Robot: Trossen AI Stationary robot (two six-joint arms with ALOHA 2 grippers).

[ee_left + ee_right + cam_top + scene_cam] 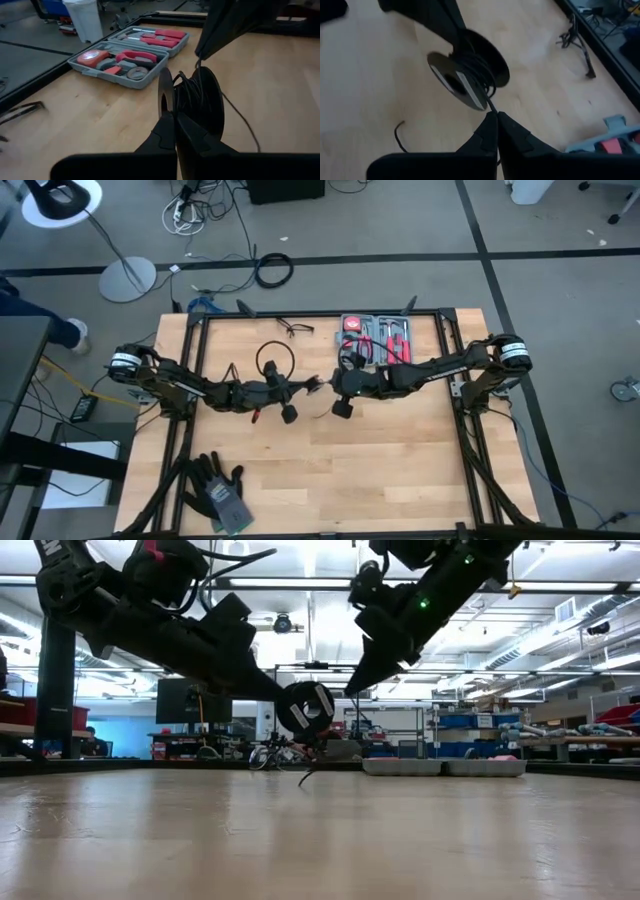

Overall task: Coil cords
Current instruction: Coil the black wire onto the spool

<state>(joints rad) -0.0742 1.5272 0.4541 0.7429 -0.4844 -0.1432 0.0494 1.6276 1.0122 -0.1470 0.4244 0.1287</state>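
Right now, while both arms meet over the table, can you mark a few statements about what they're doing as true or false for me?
1. The left hand is clamped on a round black puck wound with thin black cord. True.
2. The puck rests on the wooden table. False: it hangs in the air above the table.
3. The right hand pinches the cord just off the puck. True.
4. The grey plastic tool case is closed. False: it lies open, with red-handled tools showing.
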